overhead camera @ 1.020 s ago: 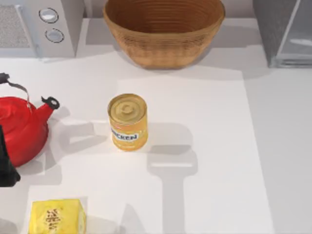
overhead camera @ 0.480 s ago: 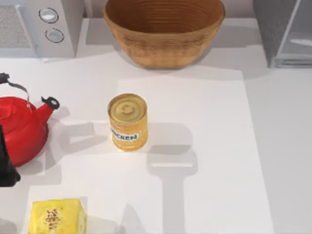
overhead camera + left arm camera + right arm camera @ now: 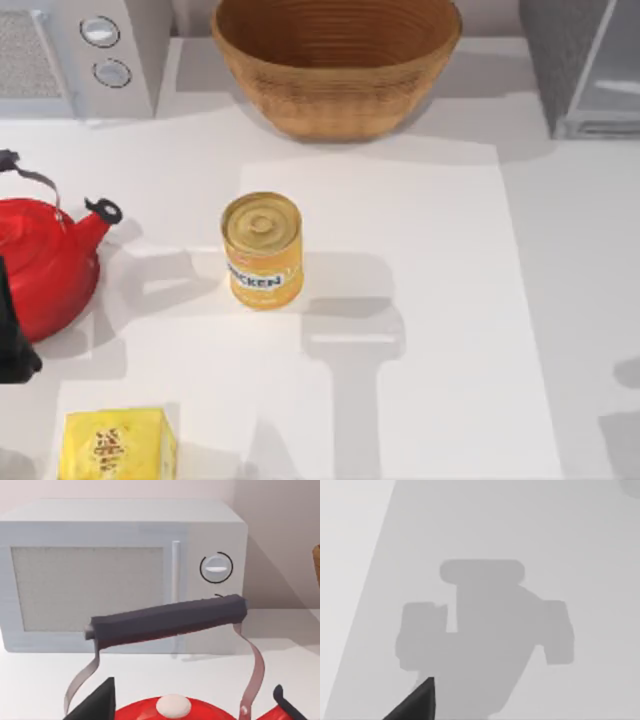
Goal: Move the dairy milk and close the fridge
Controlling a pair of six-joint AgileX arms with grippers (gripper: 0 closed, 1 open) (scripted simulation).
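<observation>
My left arm (image 3: pixel 15 335) sat by the red kettle (image 3: pixel 45 262); the fridge (image 3: pixel 585 65) stood far right. I could not tell either pincer's state.

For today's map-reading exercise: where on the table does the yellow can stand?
In the top view, the yellow can stands upright near the table's middle, right of the red kettle and in front of the woven basket.

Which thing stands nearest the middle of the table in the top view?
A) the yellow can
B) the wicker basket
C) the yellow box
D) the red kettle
A: the yellow can stands upright near the middle, while the red kettle is at the left edge, the wicker basket at the back and the yellow box at the front left.
</observation>
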